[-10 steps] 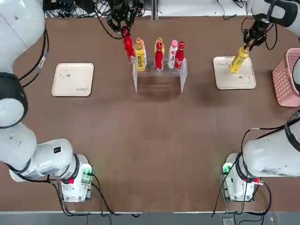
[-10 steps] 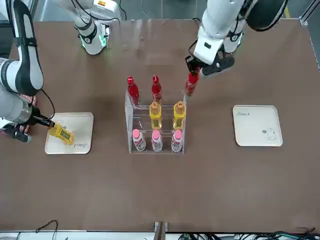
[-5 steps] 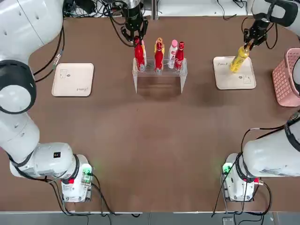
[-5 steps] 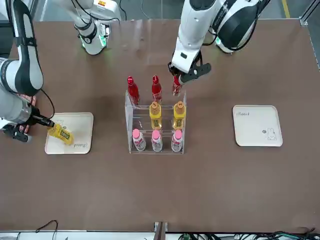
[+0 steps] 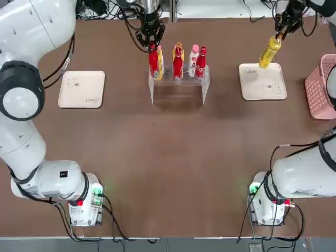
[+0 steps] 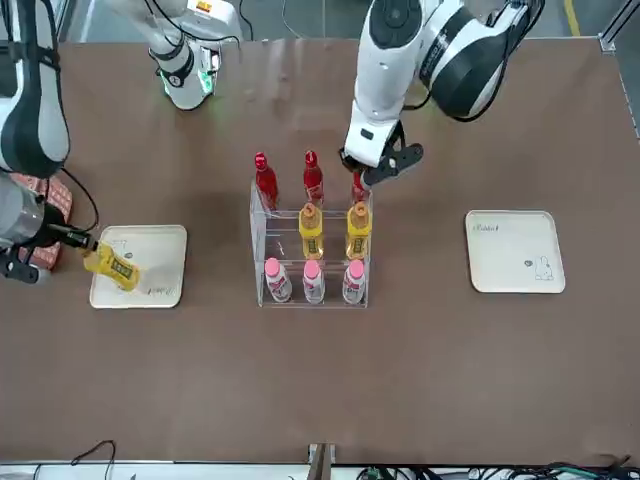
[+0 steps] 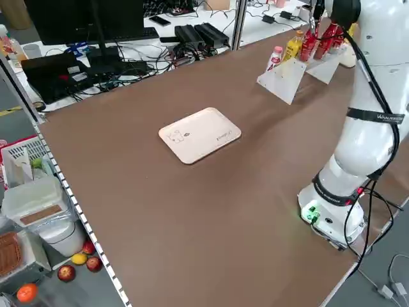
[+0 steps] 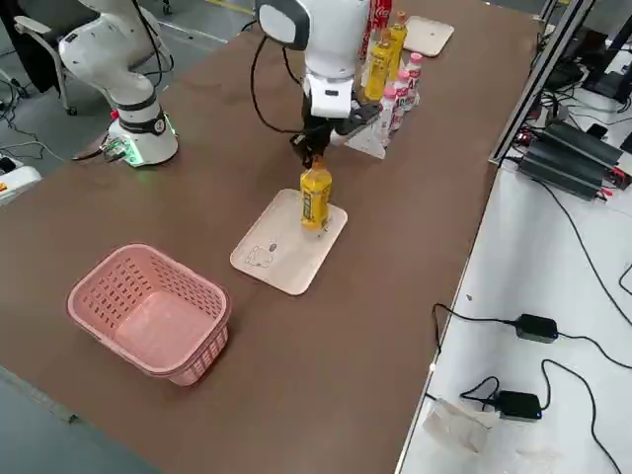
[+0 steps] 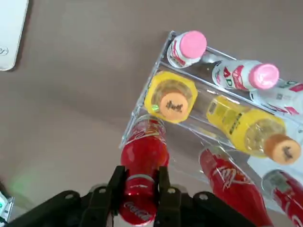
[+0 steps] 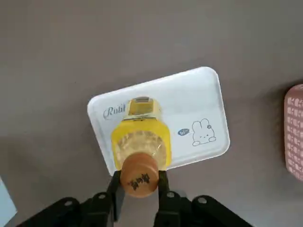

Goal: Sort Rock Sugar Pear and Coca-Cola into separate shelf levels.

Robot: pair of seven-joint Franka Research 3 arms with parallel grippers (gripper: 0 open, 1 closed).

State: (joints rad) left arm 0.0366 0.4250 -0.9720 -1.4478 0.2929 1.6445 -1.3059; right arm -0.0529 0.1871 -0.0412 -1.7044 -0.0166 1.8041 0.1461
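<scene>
My left gripper (image 5: 150, 42) is shut on the cap of a red Coca-Cola bottle (image 6: 358, 188). It holds the bottle upright at the end slot of the back row of the clear shelf levels (image 5: 178, 88), beside two other Coca-Cola bottles (image 6: 313, 178). Two yellow Rock Sugar Pear bottles (image 6: 311, 230) stand on the middle tier, and pink bottles (image 6: 313, 282) stand in front. The left wrist view shows the red bottle (image 9: 143, 156) between my fingers. My right gripper (image 5: 282, 27) is shut on the orange cap of another Rock Sugar Pear bottle (image 5: 269, 51), which tilts over a white tray (image 5: 265, 89).
A second white tray (image 5: 81, 89) lies bare on the robot's left of the shelf. A pink basket (image 5: 320, 86) stands at the table's right edge, past the right tray. The brown table (image 5: 173, 157) runs from the shelf to the arm bases.
My left gripper carried the red bottle from beside the shelf into the back row's end slot. My right gripper raised the yellow bottle higher over its tray.
</scene>
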